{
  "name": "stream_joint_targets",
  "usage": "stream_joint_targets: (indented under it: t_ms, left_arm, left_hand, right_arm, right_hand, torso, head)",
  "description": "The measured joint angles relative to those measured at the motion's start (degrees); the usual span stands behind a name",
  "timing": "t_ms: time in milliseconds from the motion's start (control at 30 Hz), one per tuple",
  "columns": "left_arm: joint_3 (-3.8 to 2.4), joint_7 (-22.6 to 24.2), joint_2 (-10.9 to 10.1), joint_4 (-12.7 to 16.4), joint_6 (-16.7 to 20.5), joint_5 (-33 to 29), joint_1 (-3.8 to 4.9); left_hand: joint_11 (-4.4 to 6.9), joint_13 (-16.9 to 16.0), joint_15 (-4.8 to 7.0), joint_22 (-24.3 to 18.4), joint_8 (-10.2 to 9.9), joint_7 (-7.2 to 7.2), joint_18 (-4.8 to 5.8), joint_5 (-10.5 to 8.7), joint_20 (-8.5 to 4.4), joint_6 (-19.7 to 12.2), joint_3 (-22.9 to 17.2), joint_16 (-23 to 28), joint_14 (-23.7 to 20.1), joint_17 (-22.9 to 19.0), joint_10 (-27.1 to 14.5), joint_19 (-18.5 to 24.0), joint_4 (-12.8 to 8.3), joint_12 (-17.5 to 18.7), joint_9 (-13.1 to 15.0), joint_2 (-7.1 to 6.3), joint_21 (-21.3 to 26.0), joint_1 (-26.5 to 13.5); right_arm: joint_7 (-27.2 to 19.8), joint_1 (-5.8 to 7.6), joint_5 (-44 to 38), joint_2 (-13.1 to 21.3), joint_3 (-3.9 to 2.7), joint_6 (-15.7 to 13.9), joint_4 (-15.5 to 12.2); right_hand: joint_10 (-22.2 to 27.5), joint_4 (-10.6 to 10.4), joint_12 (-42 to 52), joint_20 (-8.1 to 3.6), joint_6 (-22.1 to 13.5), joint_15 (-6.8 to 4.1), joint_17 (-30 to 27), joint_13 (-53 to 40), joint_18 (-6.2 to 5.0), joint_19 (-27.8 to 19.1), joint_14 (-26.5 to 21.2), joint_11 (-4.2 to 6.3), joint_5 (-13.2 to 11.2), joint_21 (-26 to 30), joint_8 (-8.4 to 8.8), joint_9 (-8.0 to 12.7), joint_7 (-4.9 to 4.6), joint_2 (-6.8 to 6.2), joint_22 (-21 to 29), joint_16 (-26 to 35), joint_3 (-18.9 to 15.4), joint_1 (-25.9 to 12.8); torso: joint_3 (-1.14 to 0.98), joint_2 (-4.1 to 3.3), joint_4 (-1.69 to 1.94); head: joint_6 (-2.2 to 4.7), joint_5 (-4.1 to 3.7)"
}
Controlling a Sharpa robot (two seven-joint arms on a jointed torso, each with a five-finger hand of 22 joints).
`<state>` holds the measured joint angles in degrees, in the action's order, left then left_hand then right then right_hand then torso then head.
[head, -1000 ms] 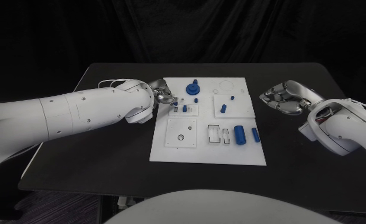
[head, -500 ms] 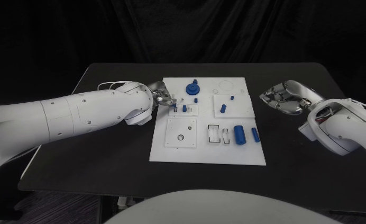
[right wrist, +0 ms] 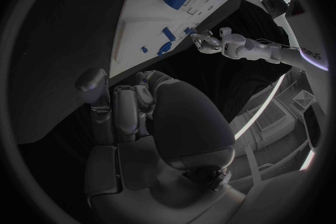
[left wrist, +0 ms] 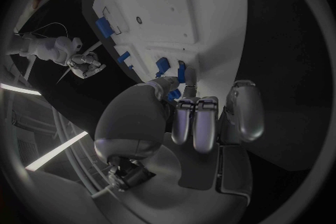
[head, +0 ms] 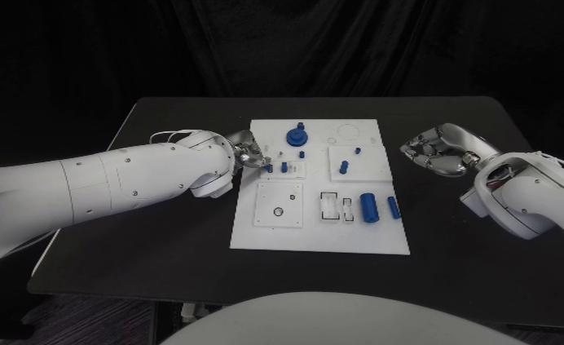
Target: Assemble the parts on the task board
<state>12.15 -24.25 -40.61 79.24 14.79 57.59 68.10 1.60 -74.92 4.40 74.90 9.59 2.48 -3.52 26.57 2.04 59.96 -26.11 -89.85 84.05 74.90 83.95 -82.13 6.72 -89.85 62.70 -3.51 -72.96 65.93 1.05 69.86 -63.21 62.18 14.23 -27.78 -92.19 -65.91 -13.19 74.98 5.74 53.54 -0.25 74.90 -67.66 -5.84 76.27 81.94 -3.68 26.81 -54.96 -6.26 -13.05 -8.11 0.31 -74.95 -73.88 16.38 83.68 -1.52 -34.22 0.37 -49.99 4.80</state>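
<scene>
Blue part (left wrist: 181, 73) sits pinched in your left robot hand (head: 249, 149) over the task board (head: 282, 235); your right robot hand (head: 438, 149) is curled on nothing, above the counter (head: 153, 255).

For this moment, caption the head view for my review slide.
Left hand at the task board's left edge; right hand beside it.

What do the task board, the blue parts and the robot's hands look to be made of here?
Task board: likely matte white plastic, an even, glare-free surface with cut recesses. Blue parts, such as the large cylinder: probably plastic, a uniform saturated colour without shine. Left hand and right hand: metal or metallic-coated, silvery with bright highlights.
</scene>
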Motion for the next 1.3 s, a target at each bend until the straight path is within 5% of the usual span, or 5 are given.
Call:
stream_joint_targets:
  t_ms: [1067, 1133, 1300]
  left_arm:
    - [-0.27, 1.54, -0.1, -0.35, 1.12, 0.05, -1.4]
    - [-0.27, 1.57, -0.1, -0.35, 1.19, 0.05, -1.42]
    - [-0.26, 1.55, -0.14, -0.46, 1.26, 0.06, -1.49]
  left_hand:
    - [0.0, 0.0, 0.0, 0.04, 0.05, -0.44, 0.01, -1.49, -0.21, -0.19, 0.08, 0.0, 0.0, 0.0, 0.0, 0.21, 0.4, 0.0, 0.11, 0.01, 0.9, -0.48]
    - [0.0, 0.0, 0.0, 0.04, 0.06, -0.22, 0.01, -2.5, -0.15, -0.41, 0.34, 0.0, 0.0, 0.0, 0.0, 0.26, 0.67, 0.0, 0.11, -0.05, 0.9, -0.55]
    - [0.0, 0.0, 0.0, 0.04, -0.74, -0.11, 0.01, -9.61, 0.02, -0.73, 3.48, 0.0, 0.0, 0.0, 0.0, 0.43, 3.26, 0.0, -0.64, 0.61, 1.19, -2.27]
  right_arm:
    - [0.02, -0.15, 0.0, -0.02, 0.0, 0.03, -0.05]
    - [0.03, -0.19, 0.0, -0.04, 0.0, 0.03, -0.05]
    - [0.04, -0.25, 0.0, -0.08, 0.0, 0.07, -0.02]
  right_hand:
    - [0.0, 0.0, 0.0, 0.0, 0.0, 0.0, 0.0, 0.01, 0.0, 0.0, 0.0, 0.0, 0.0, 0.0, 0.0, 0.0, 0.0, 0.0, 0.02, 0.0, 0.0, 0.0]
    - [0.0, 0.0, 0.0, 0.0, 0.0, 0.0, 0.0, 0.01, 0.0, 0.0, 0.0, 0.0, 0.0, 0.0, 0.0, 0.0, 0.0, 0.0, 0.02, 0.0, 0.0, 0.0]
    - [0.0, 0.0, 0.0, 0.0, 0.0, 0.0, 0.0, 0.02, 0.0, 0.0, 0.0, 0.0, 0.0, 0.0, 0.0, 0.0, 0.0, 0.0, 0.02, 0.0, 0.0, 0.0]
  torso:
    - [0.02, -0.01, -0.01]
    - [0.02, -0.01, -0.01]
    - [0.02, -0.02, -0.01]
  head:
    - [0.0, 0.13]
    - [0.0, 0.16]
    - [0.0, 0.16]
